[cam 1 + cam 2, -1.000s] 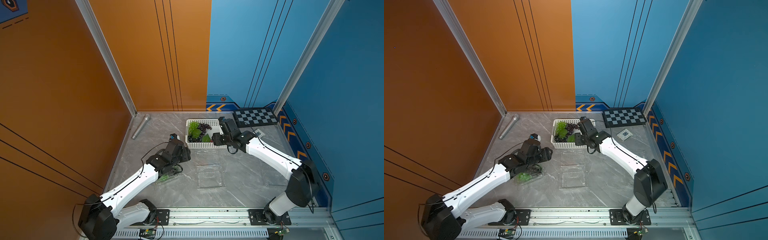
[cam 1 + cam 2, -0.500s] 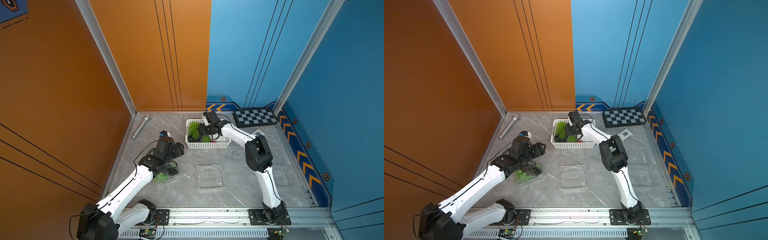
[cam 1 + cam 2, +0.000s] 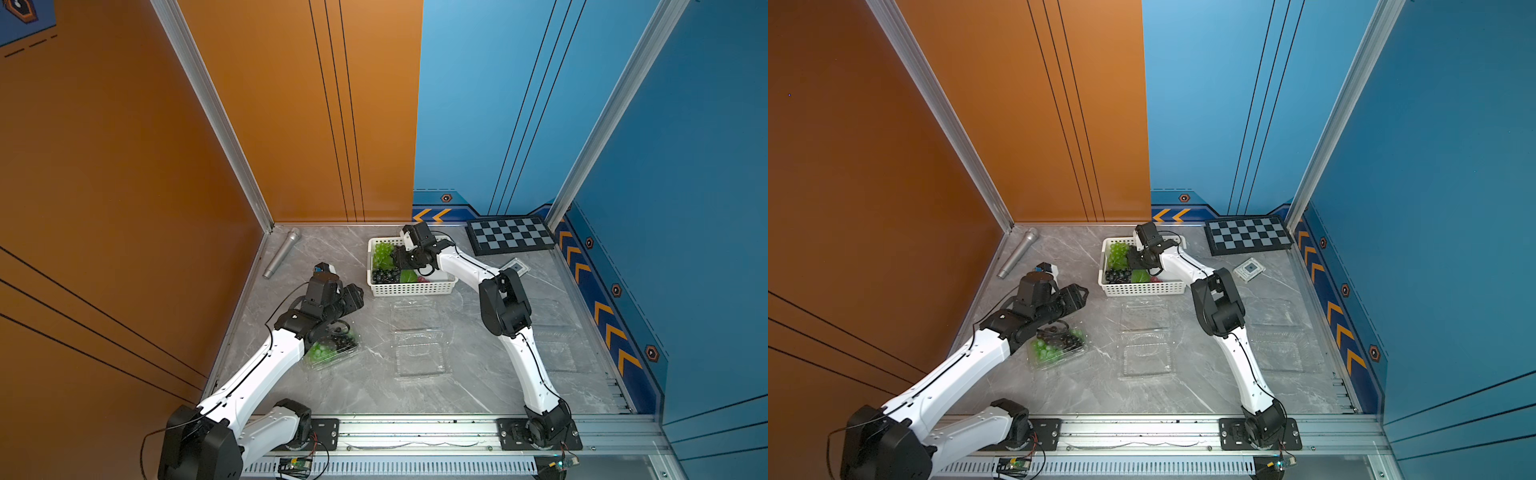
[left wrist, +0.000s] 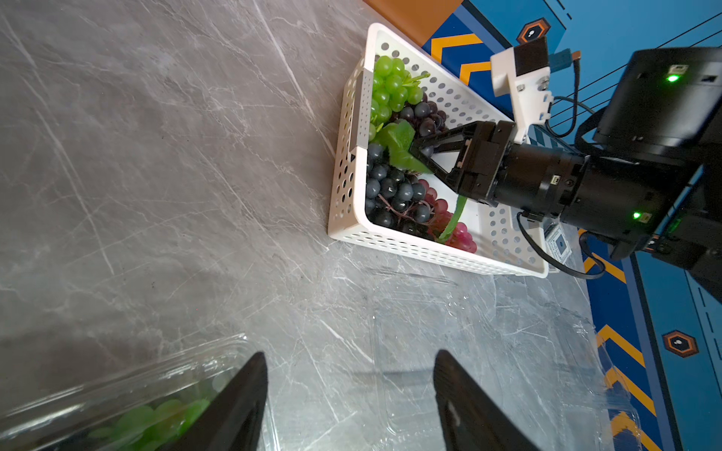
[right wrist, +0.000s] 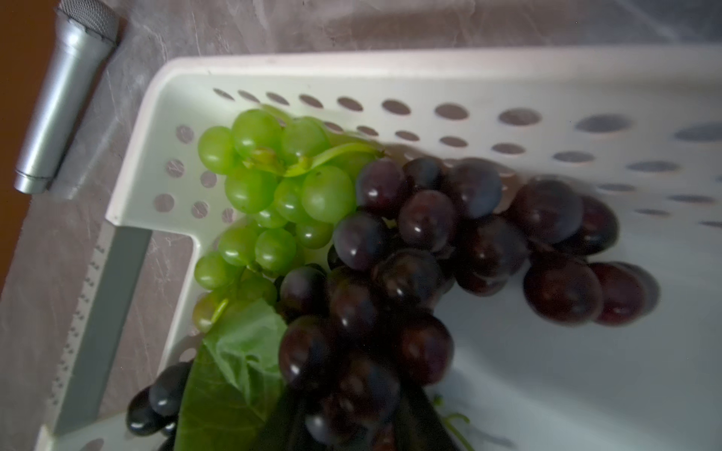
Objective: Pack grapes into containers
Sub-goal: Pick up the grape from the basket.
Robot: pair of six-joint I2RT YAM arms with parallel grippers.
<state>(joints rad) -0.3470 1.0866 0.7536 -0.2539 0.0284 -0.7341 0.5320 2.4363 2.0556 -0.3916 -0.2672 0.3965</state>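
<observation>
Left wrist view: left pincer (image 4: 350, 353) released over surface (image 4: 156, 156), beside clamshell (image 4: 117, 386) holding green grapes (image 4: 156, 419) | white basket (image 4: 353, 218) holds green bunch (image 4: 392, 88), pink-red bunch (image 4: 461, 234), dark purple bunch (image 5: 390, 273); right pincer (image 4: 415, 150) clenched on dark purple bunch | both top views: dark berries (image 3: 338, 341) also in clamshell | right wrist view, unlike left wrist: microphone (image 5: 66, 97) near basket

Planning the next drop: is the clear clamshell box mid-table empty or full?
Empty: only grey marble tabletop shows through the clear plastic clamshell box, nothing inside.

Orange wall (image 3: 124, 166) meets blue wall (image 3: 478, 104) over marbled floor (image 3: 365, 390).
</observation>
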